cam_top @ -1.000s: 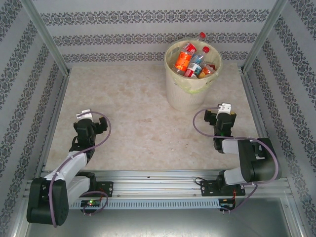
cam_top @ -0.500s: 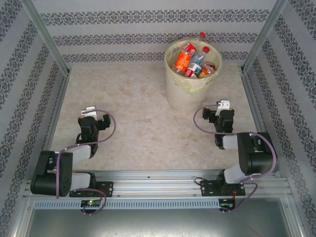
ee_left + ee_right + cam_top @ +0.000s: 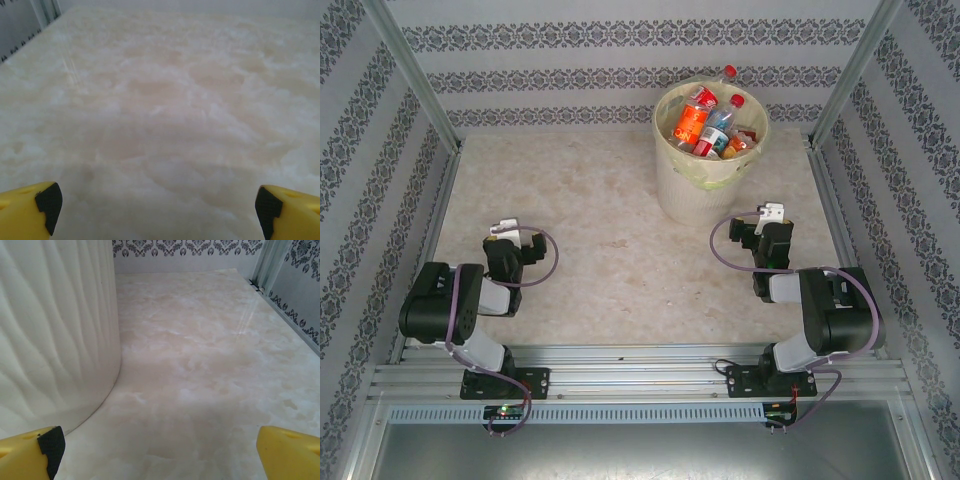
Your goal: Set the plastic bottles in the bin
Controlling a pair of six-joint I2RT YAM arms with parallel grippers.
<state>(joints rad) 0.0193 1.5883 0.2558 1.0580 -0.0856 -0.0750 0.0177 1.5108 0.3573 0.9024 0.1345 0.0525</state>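
The bin [image 3: 695, 195], a pale-yellow ribbed bucket with a yellowish bag liner, stands at the back right of the table. Several plastic bottles [image 3: 692, 122] with red, orange and blue labels lie heaped inside it, and one red-capped bottle [image 3: 728, 73] pokes over the far rim. My left gripper [image 3: 503, 228] rests low at the near left, far from the bin, open and empty [image 3: 157, 205]. My right gripper [image 3: 772, 213] sits just to the near right of the bin, open and empty [image 3: 157, 447], with the bin wall [image 3: 55, 340] close on its left.
The marble-patterned table [image 3: 600, 210] is enclosed by patterned walls and metal posts [image 3: 415, 75]. A metal rail [image 3: 640, 365] along the near edge carries both arm bases. A wall edge [image 3: 285, 305] runs to the right of my right gripper.
My left arm has swung its elbow forward, its gripper staying low at the near left. The right arm pulled in slightly, then held still. Both grippers stayed open.
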